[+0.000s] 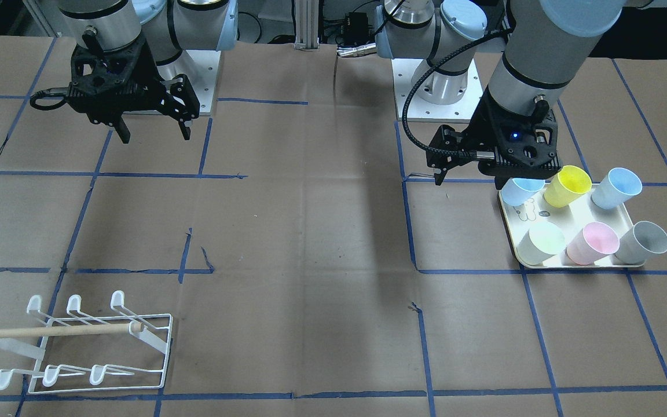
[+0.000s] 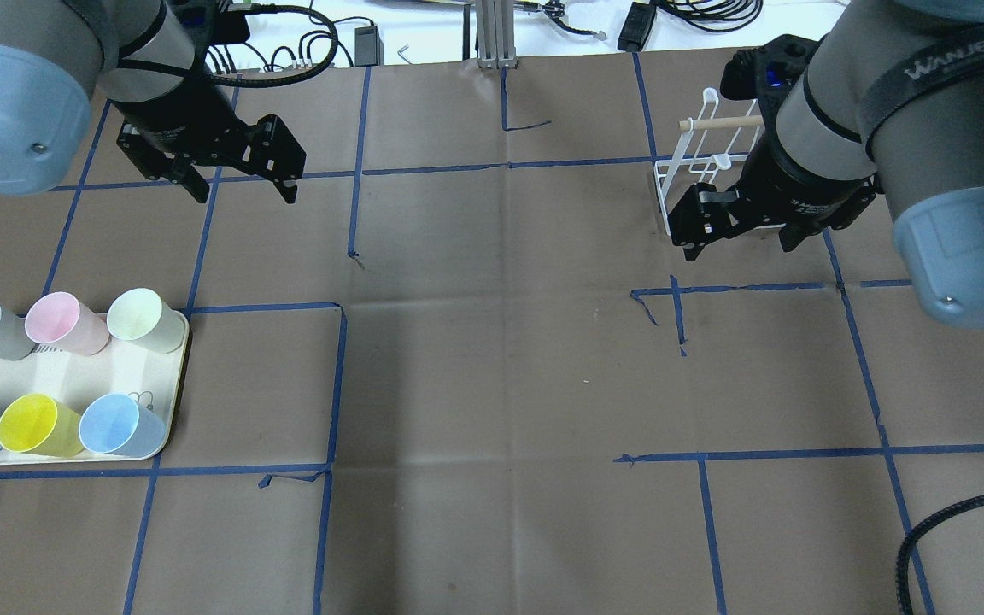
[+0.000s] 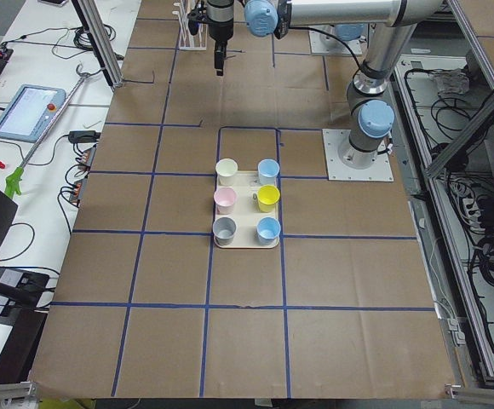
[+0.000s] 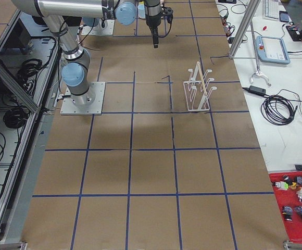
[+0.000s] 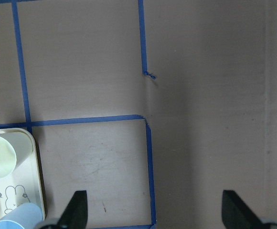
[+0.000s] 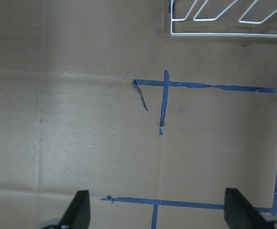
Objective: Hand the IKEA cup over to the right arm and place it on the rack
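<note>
Our left gripper [image 2: 246, 195] hangs released, fingers spread wide and grasping nothing, near the tray [image 2: 73, 376] where we see six cups [image 2: 35, 424] standing mouth-up in two rows. Our right gripper [image 2: 738, 249] is likewise spread and unladen, beside the rack [image 1: 99, 347] and well apart from the cups. From overhead the right arm [image 2: 834, 145] covers much of the rack; the front-facing view shows it whole, dowel handle [image 1: 50, 332] across it. The left wrist view catches one tray corner.

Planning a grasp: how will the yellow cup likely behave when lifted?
The yellow cup looks like thin plastic, so probably light and stiff. Its smooth tapered wall may slip, and the crowded tray leaves little clearance.
</note>
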`<state>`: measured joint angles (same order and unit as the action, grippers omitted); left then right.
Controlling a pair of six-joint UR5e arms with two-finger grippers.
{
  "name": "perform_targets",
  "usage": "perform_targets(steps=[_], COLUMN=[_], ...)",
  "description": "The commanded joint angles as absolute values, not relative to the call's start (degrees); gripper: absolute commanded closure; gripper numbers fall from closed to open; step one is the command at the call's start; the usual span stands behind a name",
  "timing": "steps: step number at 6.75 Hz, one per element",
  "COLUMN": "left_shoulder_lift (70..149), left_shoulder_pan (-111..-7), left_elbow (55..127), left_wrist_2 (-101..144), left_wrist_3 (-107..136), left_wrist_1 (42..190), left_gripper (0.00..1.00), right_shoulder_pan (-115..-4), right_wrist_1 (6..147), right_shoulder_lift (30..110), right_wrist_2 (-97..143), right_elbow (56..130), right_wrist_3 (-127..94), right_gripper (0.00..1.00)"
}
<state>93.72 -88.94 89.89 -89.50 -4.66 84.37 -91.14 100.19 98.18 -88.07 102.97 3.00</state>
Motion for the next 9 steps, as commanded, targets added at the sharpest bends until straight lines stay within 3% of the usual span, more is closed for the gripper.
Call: perform_targets(steps=[1, 9], left_shoulder_lift=[93.7, 93.9], left_shoulder_pan=[-88.9, -87.2], left_elbow=[89.8, 89.9], left_wrist_2=[-89.5, -89.9], left_wrist_3=[-4.7, -6.0], left_wrist_1=[84.3, 83.8], left_gripper=[0.00, 0.00], right_shoulder_pan=[-91.1, -91.1], right_wrist_1=[100.2, 100.2], right_shoulder_lift=[98.1, 97.9], right_wrist_2=[-88.1, -88.6], right_elbow=[102.9, 102.9], right_wrist_3=[3.0, 2.9], right_gripper=[0.00, 0.00])
